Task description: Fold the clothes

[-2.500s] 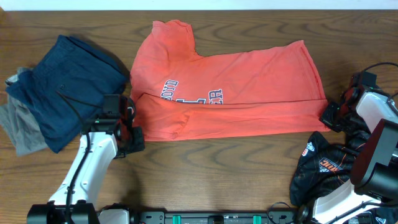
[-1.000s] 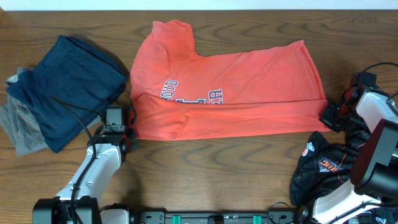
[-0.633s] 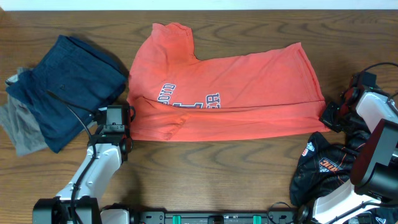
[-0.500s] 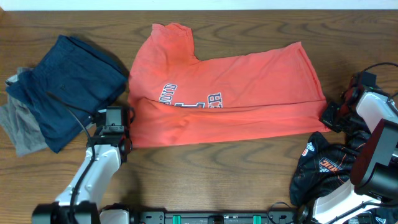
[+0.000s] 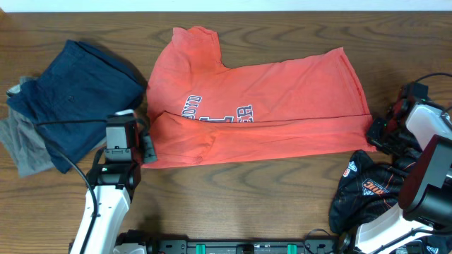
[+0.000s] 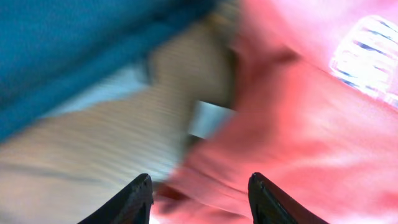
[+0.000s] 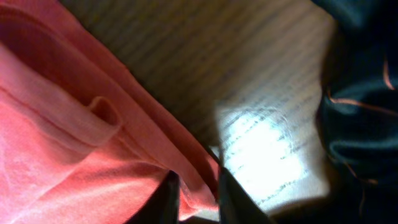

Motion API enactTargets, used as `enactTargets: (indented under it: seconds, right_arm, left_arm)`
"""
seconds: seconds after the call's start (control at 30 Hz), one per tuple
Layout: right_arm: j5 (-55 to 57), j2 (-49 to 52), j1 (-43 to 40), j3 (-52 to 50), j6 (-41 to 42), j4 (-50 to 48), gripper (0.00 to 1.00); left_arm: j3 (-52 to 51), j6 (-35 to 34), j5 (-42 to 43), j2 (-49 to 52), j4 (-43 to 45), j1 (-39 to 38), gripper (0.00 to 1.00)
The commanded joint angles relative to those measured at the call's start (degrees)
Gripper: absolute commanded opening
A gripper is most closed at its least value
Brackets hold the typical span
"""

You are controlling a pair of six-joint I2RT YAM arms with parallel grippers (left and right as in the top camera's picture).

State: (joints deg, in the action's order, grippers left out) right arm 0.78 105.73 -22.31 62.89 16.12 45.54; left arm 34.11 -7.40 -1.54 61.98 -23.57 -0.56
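An orange T-shirt with blue lettering lies spread across the middle of the table, its lower edge folded up. My left gripper is at the shirt's lower left corner. In the blurred left wrist view its jaws are wide apart, with the orange shirt lying between and beyond them. My right gripper is at the shirt's lower right corner. In the right wrist view its fingers are opening at the orange shirt's hem.
A navy garment lies folded at the far left on top of a grey one. It also shows in the left wrist view. A crumpled black garment lies at the right front, also seen in the right wrist view.
My left arm has swung left and its wrist has turned at the shirt's lower left corner. The shirt's front left fold has shifted and flattened a little. The right gripper has stayed put.
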Motion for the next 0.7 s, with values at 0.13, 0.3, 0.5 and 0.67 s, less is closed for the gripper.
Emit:
enactTargets:
  seconds: [0.13, 0.3, 0.5, 0.67]
  right_arm:
    - [-5.1, -3.8, -0.3, 9.0, -1.1, 3.7, 0.41]
    - [-7.7, -3.8, 1.0, 9.6, -3.7, 3.5, 0.40]
    - [-7.7, -3.2, 1.9, 6.8, -4.2, 2.0, 0.39]
    - [-7.7, -3.2, 1.9, 6.4, -4.2, 2.1, 0.38]
  left_arm:
    - [1.0, 5.4, 15.3, 6.3, -0.7, -6.7, 0.51]
    - [1.0, 7.8, 14.7, 13.4, 0.2, -14.1, 0.51]
    - [1.0, 7.8, 13.3, 20.7, 3.0, -17.3, 0.52]
    - [1.0, 7.8, 12.7, 21.9, 5.2, -17.3, 0.52]
